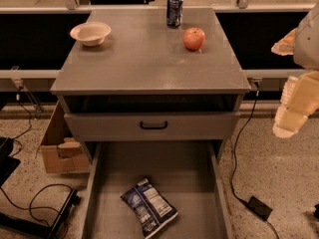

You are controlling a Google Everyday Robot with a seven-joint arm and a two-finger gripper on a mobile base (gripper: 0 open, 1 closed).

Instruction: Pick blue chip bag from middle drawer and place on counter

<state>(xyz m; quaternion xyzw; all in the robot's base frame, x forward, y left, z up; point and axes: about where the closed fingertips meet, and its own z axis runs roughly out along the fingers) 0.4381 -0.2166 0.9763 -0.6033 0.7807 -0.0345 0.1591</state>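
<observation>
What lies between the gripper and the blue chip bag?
Camera view: a black cable and the middle drawer's right wall; the gripper hangs right of the counter.

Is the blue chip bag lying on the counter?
No, the blue chip bag lies in the open middle drawer; the gripper hangs right of the counter.

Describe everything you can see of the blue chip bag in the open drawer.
The blue chip bag is a small, crinkly dark-blue foil packet with a white label panel facing up. It lies flat and askew on the floor of the middle drawer, touching nothing else. The gripper hangs off to the right, well clear of it.
</observation>
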